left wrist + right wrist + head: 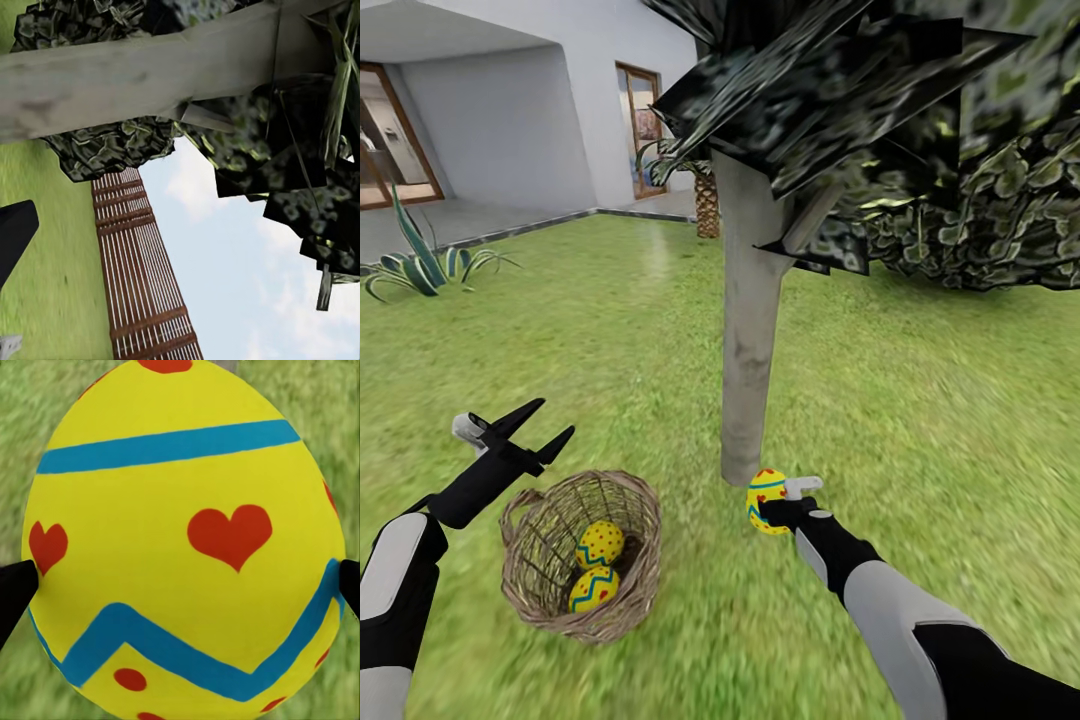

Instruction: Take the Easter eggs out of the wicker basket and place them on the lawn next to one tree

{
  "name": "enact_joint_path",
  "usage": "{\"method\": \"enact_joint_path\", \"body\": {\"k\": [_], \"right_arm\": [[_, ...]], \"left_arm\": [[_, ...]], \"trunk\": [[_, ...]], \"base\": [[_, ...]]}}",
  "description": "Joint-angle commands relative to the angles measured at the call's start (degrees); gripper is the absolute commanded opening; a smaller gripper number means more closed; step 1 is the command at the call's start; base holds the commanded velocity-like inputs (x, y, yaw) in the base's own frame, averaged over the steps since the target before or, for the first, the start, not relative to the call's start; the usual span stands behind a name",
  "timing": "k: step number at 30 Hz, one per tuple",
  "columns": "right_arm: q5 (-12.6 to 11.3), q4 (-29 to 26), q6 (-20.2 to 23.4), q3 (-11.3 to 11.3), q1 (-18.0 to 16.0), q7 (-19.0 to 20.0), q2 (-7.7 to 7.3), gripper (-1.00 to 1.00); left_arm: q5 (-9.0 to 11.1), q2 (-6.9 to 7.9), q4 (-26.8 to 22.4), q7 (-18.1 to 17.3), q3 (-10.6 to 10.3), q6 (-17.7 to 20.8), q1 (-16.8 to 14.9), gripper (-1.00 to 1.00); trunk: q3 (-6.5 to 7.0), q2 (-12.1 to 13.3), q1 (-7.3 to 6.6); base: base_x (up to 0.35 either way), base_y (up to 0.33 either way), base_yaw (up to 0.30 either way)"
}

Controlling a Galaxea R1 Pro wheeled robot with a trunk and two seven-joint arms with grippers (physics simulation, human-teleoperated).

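Observation:
A yellow Easter egg point(765, 499) with blue bands and red hearts sits clamped in my right gripper point(770, 505), just above the lawn point(920, 400) beside the foot of the pale-trunked tree point(748, 350). The right wrist view shows that egg point(184, 540) up close, a black fingertip point(13, 592) pressing each side. Two more eggs point(600, 543) point(593, 588) lie in the wicker basket point(525, 560), which stands upright on the grass left of the trunk. My left gripper point(542, 425) hangs open above the basket's left rim, holding nothing. The left wrist view looks past the trunk point(150, 71) at sky.
A white house with wooden-framed doors point(640, 125) and a grey paved strip lies at the back. A striped agave point(420, 262) grows at the far left, and a palm trunk point(706, 205) stands behind the tree. Low dark foliage point(960, 200) hangs at the right. A slatted wooden fence point(142, 270) is nearby.

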Motion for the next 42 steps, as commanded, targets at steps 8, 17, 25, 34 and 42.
{"method": "enact_joint_path", "body": {"k": [8, 17, 25, 34, 42], "right_arm": [[0.78, -0.08, 0.23, -0.24, 0.0, 0.08, 0.11, -1.0], [0.89, -0.06, 0.23, -0.24, 0.0, 0.08, 0.2, -1.0], [0.74, -0.03, 0.31, -0.24, 0.0, 0.08, 0.2, -1.0], [1.05, 0.32, 0.15, -0.2, 0.0, 0.08, 0.2, -1.0], [0.85, 0.19, 8.58, 0.15, -0.98, -10.96, 0.98, -1.0]], "left_arm": [[1.96, -0.07, 0.07, -0.28, 0.15, 0.17, 0.08, 1.0], [3.31, 0.02, 0.12, -0.28, 0.07, 0.11, 0.11, 1.0], [3.32, 0.02, 0.08, -0.28, 0.07, 0.11, 0.11, 1.0], [3.32, 0.02, 0.15, -0.28, 0.07, 0.11, 0.11, 1.0], [3.24, -0.13, 0.08, -0.28, -0.02, 0.03, 0.11, 1.0]], "trunk": [[-0.22, -0.42, 0.22], [-1.84, -4.03, 2.19], [-3.28, -7.24, 3.95], [-4.89, -10.85, 5.93], [-6.33, -14.05, 7.69]], "base": [[0.007, 0.0, 0.0], [0.0, 0.0, 0.0], [0.0, 0.0, 0.0], [0.0, 0.0, 0.0], [0.0, 0.0, 0.0]]}}
